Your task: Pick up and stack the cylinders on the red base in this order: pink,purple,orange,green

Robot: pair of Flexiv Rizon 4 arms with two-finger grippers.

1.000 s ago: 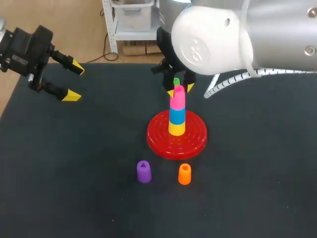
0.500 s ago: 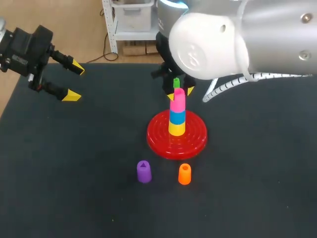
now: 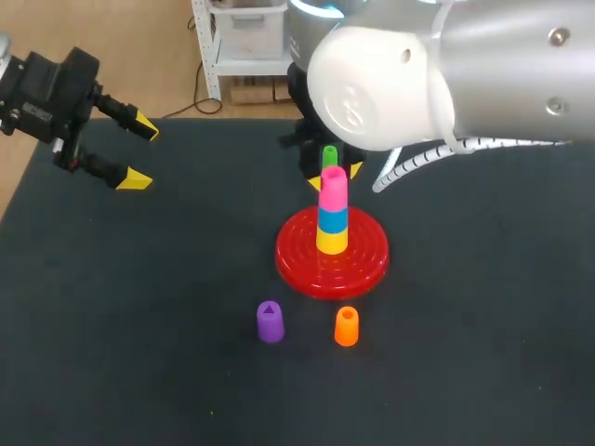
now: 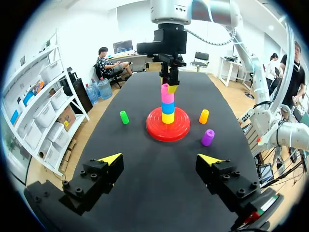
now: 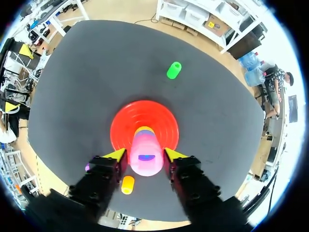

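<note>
On the red base (image 3: 363, 260) stands a stack of a yellow, a blue and, on top, a pink cylinder (image 3: 333, 190). My right gripper (image 5: 146, 154) hangs straight over it, open, with a yellow tip on each side of the pink cylinder (image 5: 146, 155) and a thin gap at both. The purple cylinder (image 3: 270, 321) and the orange cylinder (image 3: 346, 326) stand in front of the base. A green cylinder (image 3: 329, 156) lies behind the stack and shows beyond the base (image 5: 145, 116) in the right wrist view. My left gripper (image 3: 139, 151) is open at the far left, holding nothing.
The table's back edge runs behind the green cylinder (image 4: 124, 117). My right arm's big white body (image 3: 446, 74) looms over the table's back right. The black tabletop (image 3: 139, 325) spreads wide around the base.
My right gripper's fingers have spread off the pink cylinder, which now stands free on the stack. The right arm drifted slightly left. The left arm has not moved.
</note>
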